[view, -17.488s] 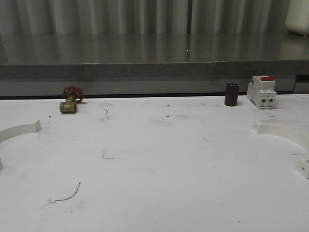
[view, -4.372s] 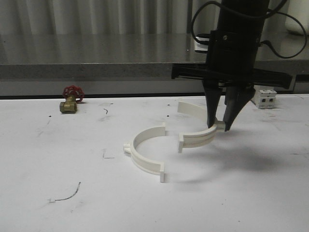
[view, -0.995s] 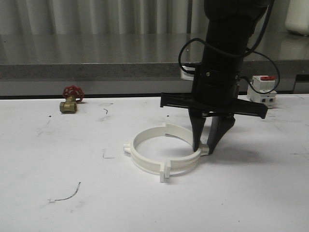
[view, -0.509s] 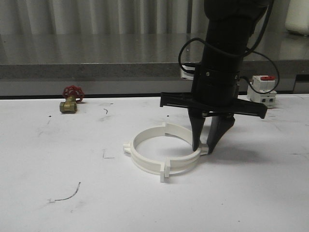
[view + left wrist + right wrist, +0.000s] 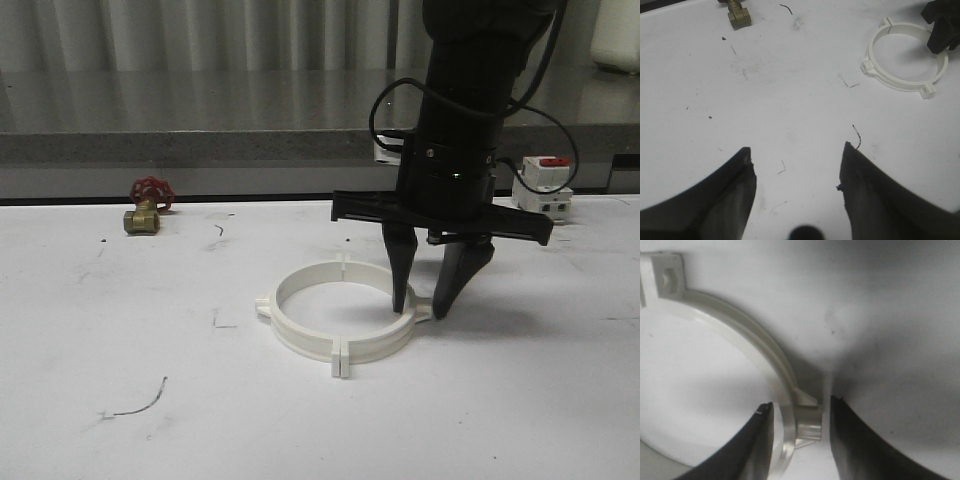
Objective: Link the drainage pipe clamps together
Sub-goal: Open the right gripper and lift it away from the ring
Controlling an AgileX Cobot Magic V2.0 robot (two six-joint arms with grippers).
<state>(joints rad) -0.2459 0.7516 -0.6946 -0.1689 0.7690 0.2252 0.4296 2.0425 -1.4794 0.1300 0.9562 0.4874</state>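
The two white drainage pipe clamps lie on the table as one closed ring, left half (image 5: 285, 330) and right half (image 5: 380, 345), with their end tabs meeting at front and back. My right gripper (image 5: 420, 312) stands over the ring's right side, open, one finger inside the wall and one outside the small lug (image 5: 810, 420). A gap shows on both sides in the right wrist view, where the right gripper (image 5: 800, 402) straddles the right half's arc (image 5: 740, 325). My left gripper (image 5: 796, 148) hangs open over bare table, well apart from the ring (image 5: 890, 85).
A brass valve with a red handwheel (image 5: 145, 208) sits at the back left. A white breaker with a red top (image 5: 545, 190) stands at the back right behind the right arm. A grey ledge runs along the table's far edge.
The right gripper's fingers have spread apart and let go of the right half's lug. The ring's front tabs now sit flush together.
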